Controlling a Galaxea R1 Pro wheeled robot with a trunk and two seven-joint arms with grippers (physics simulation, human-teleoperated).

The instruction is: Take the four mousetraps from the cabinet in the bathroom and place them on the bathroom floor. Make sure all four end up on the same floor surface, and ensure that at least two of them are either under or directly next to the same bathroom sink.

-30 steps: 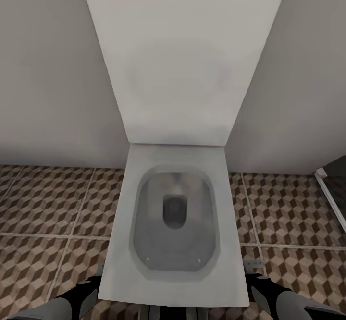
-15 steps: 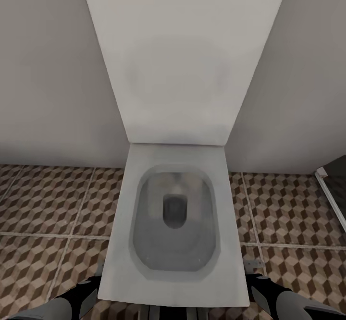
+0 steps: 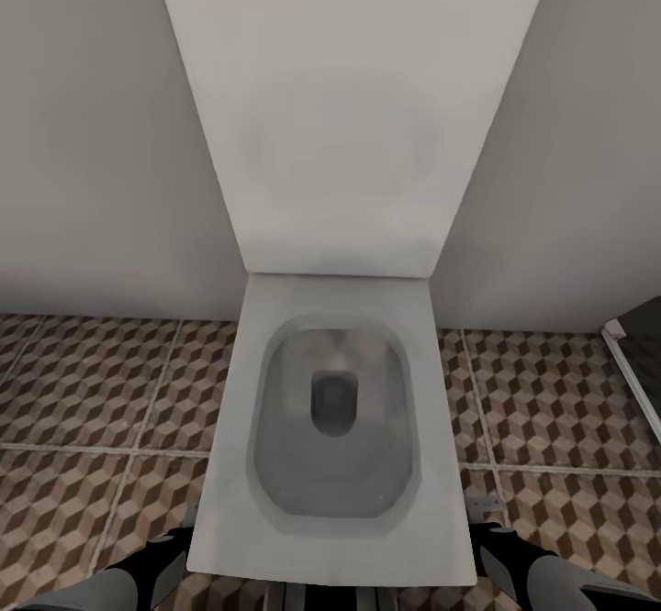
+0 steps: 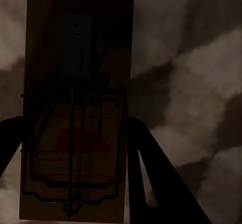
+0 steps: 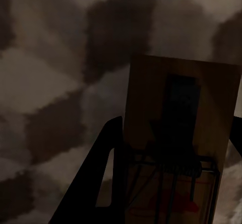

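A mousetrap (image 4: 78, 47), a brown wooden board with a wire spring and a red mark, lies between the dark fingers of my left gripper (image 4: 73, 128), which is shut on it. My right gripper (image 5: 176, 128) is shut on a second mousetrap (image 5: 181, 93). Behind both traps, close up, is the cube-patterned bathroom floor (image 4: 201, 82). In the head view my left arm (image 3: 138, 574) and right arm (image 3: 532, 574) reach down on either side of a white toilet. The cabinet and the sink are out of view.
A white square toilet (image 3: 335, 519) with its lid raised against the wall stands straight ahead between my arms. Patterned floor tiles (image 3: 83, 391) spread to both sides of it. A grey glass panel edge (image 3: 633, 372) stands at the far right.
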